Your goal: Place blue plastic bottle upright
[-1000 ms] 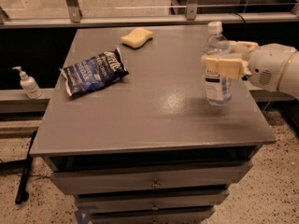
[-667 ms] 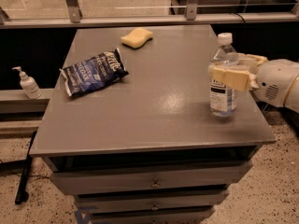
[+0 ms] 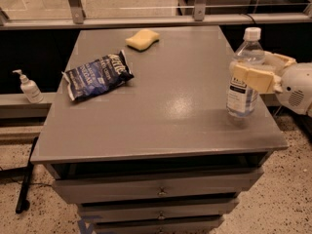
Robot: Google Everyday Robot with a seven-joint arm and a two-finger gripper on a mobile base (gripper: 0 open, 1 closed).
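At the frame's right edge, the clear ribbed plastic water bottle (image 3: 242, 99) with white cap was held slightly tilted just above the grey table (image 3: 161, 116), near its front right corner. The cream two-finger gripper (image 3: 253, 68) clasped its middle, seemingly steadying it until release was safe.

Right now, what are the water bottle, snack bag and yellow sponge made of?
Water bottle: clear plastic, see-through with ridges; the gripper is around it near the edge of the table. Snack bag: probably plastic film, crinkled and glossy. Sponge: likely foam, matte with rounded edges.
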